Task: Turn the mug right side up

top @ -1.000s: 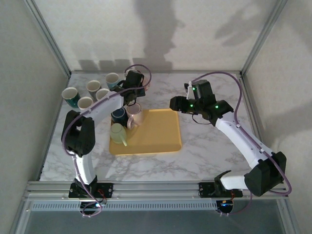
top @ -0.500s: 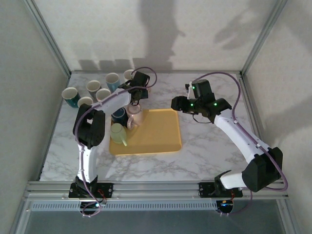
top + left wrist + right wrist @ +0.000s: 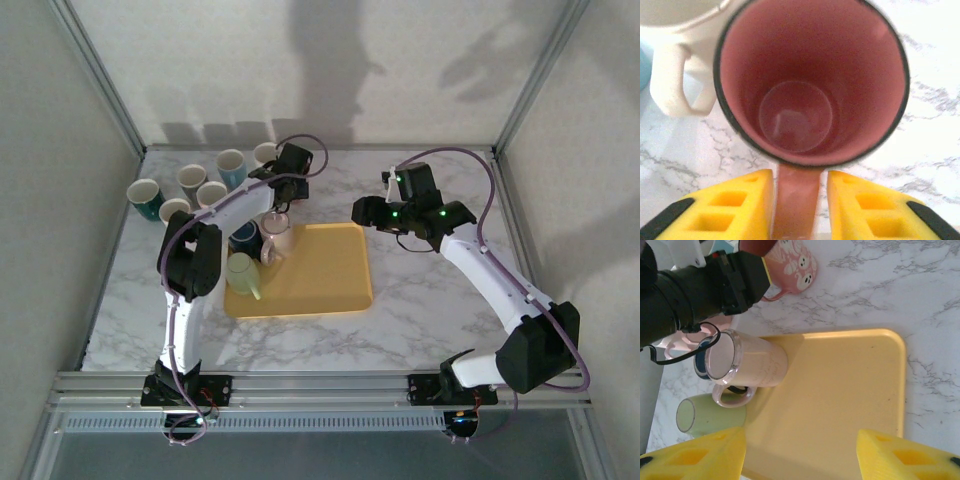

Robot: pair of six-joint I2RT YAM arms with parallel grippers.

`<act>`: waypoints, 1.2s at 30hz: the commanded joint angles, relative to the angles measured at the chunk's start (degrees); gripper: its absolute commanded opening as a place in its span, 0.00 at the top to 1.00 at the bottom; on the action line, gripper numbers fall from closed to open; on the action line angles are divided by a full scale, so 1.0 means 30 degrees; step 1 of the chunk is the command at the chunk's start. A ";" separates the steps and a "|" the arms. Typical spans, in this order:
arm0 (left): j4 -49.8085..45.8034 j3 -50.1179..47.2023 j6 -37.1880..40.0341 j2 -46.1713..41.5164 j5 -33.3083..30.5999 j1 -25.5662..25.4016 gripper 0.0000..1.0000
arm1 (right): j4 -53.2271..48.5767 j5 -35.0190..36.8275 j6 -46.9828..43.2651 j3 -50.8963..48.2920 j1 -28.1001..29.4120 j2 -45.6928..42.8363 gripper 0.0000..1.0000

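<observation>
Plainly, the mug [image 3: 810, 75] is seen standing mouth-up on the marble worktop [image 3: 935, 100], its dark pink inside and round bottom exposed to the left wrist camera. Its handle is flanked by the yellow fingers of the left gripper [image 3: 800, 182], which are parted slightly. A thin sliver of space is visible on one side, so no clamping is shown. A cream mug [image 3: 675, 60] is placed just beside it. From the right wrist, the mug is found on the marble near a corner of the yellow tray [image 3: 850, 390]. The right gripper [image 3: 802, 440] is poised above the tray with its fingers spread wide over bare tray surface. A pale pink mug [image 3: 747, 362] and a green mug [image 3: 705, 415] are seen at the tray's edge.
</observation>
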 commanded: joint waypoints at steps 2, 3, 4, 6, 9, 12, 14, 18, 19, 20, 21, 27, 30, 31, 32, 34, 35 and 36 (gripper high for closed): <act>0.0271 0.0900 0.0102 -0.0747 -0.0381 -0.0131 0.62 | -0.0286 -0.0166 -0.0399 0.0071 -0.0185 -0.0250 0.38; 0.0204 0.0922 0.0066 -0.0927 -0.0218 -0.0160 0.61 | -0.0317 -0.0130 -0.0432 0.0070 -0.0175 -0.0334 0.38; 0.0183 0.0908 0.0031 -0.1174 -0.0014 -0.0161 0.59 | -0.0395 -0.0088 -0.0478 0.0069 -0.0218 -0.0388 0.38; 0.0079 0.0808 -0.0029 -0.1791 0.0259 -0.0207 0.55 | -0.0561 0.0020 -0.0628 0.0019 -0.0215 -0.0585 0.38; 0.0431 -0.0207 0.0025 -0.3435 0.0737 -0.0430 0.48 | -0.0863 0.0147 -0.0874 -0.0147 -0.0243 -0.0910 0.37; 0.0930 -0.2090 -0.0079 -0.5754 0.1102 -0.0628 0.42 | -0.1182 0.0225 -0.1208 -0.0396 -0.0230 -0.1243 0.37; 0.0893 -0.3400 -0.0312 -0.7320 0.1307 -0.0658 0.39 | -0.1404 0.0273 -0.1432 -0.0565 -0.0250 -0.1531 0.36; 0.0511 -0.6279 -0.0093 -1.0475 0.2187 -0.0743 0.37 | -0.1904 0.0427 -0.2072 -0.0893 -0.0277 -0.1978 0.36; 0.0409 -0.7096 0.0226 -1.1295 0.2477 -0.0810 0.37 | -0.2060 0.0432 -0.2252 -0.0924 -0.0303 -0.2038 0.36; 0.0238 -0.7737 0.0490 -1.1980 0.2631 -0.0877 0.37 | -0.2194 0.0387 -0.2420 -0.0926 -0.0307 -0.2080 0.36; -0.0097 -0.8397 0.0853 -1.2657 0.2976 -0.0889 0.37 | -0.2315 0.0255 -0.2641 -0.0926 -0.0286 -0.2069 0.36; -0.2983 -1.1205 0.2418 -1.5688 0.2978 -0.0922 0.38 | -0.2998 -0.1106 -0.4029 -0.0698 -0.0337 -0.1846 0.36; -0.3886 -1.2096 0.2707 -1.6665 0.3481 -0.0907 0.39 | -0.3184 -0.1207 -0.4271 -0.0604 -0.0334 -0.1683 0.36; -0.4047 -1.2330 0.2724 -1.6862 0.3685 -0.0920 0.39 | -0.3170 -0.1258 -0.4274 -0.0611 -0.0338 -0.1619 0.36; -0.4153 -1.2590 0.2766 -1.7001 0.3931 -0.0919 0.40 | -0.3176 -0.1265 -0.4274 -0.0609 -0.0333 -0.1515 0.36; -0.4227 -1.3051 0.3075 -1.7057 0.4465 -0.0915 0.40 | -0.3186 -0.1406 -0.4222 -0.0597 -0.0332 -0.1348 0.36; -0.4256 -1.3271 0.3183 -1.6981 0.4564 -0.0903 0.41 | -0.3157 -0.1519 -0.4181 -0.0546 -0.0337 -0.1268 0.35; -0.4334 -1.3408 0.2987 -1.6791 0.4486 -0.0871 0.43 | -0.3156 -0.1612 -0.4147 -0.0534 -0.0338 -0.1186 0.35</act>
